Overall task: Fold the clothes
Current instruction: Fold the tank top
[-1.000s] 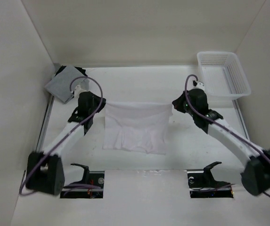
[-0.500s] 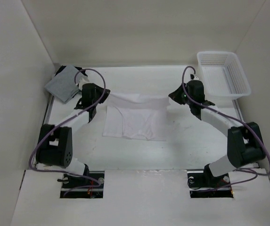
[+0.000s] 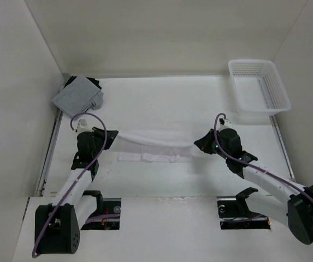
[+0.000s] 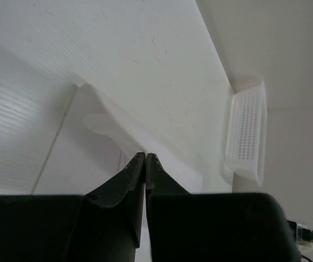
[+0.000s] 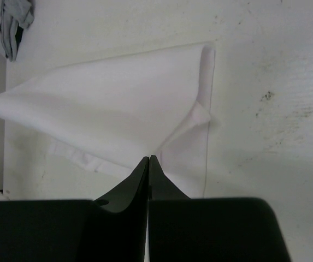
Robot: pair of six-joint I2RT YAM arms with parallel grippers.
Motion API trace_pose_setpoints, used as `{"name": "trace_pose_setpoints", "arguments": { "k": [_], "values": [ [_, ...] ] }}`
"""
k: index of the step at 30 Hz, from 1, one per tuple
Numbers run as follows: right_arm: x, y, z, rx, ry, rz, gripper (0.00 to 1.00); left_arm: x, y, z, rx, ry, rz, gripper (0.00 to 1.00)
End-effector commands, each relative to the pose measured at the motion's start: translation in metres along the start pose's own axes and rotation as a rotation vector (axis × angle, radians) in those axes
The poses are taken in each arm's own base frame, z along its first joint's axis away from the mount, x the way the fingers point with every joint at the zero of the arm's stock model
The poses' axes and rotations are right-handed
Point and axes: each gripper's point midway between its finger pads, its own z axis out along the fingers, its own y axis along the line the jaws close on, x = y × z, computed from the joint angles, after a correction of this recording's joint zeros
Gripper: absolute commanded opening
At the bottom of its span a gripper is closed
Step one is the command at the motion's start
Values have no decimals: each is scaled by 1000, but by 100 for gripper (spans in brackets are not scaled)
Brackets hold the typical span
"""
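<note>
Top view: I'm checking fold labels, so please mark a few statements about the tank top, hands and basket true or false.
The left hand and right hand are both shut on the tank top. True.
The basket sits far right; the grey garment far left. True.
The tank top lies inside the basket. False: it is on the table between the hands.
The tank top lies fully flat. False: its held edge is raised off the lower layer.

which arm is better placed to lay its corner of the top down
Right, probably: the right pincer holds its corner of the top nearer the near hem; the left pincer holds its corner farther back.
</note>
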Motion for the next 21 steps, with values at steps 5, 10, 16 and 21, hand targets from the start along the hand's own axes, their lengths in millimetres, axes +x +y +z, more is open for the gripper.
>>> {"name": "trace_pose_setpoints", "arguments": {
  "k": [5,10,16,21],
  "values": [
    [26,-13,-13,49,18,15,2,27,26,-32,-18,58,39,0],
    [67,-22,-13,96,132,61,3,33,59,-46,-118,48,39,3],
    [82,-40,-12,185,143,74,25,35,74,-53,-169,52,51,29],
    [47,-24,-8,126,51,57,46,19,40,-51,-83,-5,103,23]
  ]
}}
